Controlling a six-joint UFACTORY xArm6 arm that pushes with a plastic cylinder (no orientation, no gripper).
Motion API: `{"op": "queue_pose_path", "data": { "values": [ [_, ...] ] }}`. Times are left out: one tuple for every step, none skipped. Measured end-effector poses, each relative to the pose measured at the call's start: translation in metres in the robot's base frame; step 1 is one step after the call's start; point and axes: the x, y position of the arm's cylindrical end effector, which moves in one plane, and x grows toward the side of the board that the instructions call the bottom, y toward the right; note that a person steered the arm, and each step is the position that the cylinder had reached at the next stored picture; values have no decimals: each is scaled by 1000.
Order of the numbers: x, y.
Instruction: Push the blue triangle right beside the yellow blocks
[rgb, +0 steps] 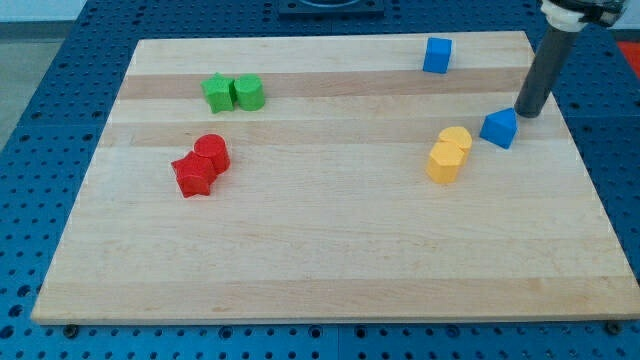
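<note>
**Rod tip at the blue triangle's upper right, yellow pair just to its left**

The straight dark rod comes down from the view's top right corner, leaning slightly so that its lower end sits further left than its upper part. My tip (526, 113) rests on the pale wooden board (320, 270) near the right edge, about a third of the way down from the top edge. This arm carries no jaws at all; it ends only in the plain rod, so nothing is spread or pinched.

The small blue triangular plastic block (499, 128) lies just below and to the left of my tip, very close to it; whether the two actually touch cannot be told. To the triangle's left, near but with a narrow gap of bare wood between, stand the two yellow plastic blocks (449, 155), one rounded and pressed against the other, set diagonally.

A blue cube (437, 55) sits near the top edge, well apart from the triangle. Two green blocks (233, 93) touch each other toward the top left, and two red blocks (201, 165) huddle together near the left edge.
</note>
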Motion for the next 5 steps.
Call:
{"op": "queue_pose_path", "data": {
  "values": [
    [11,-8],
    [15,-14],
    [-10,-15],
    [-8,-33],
    [25,-49]
  ]
}}
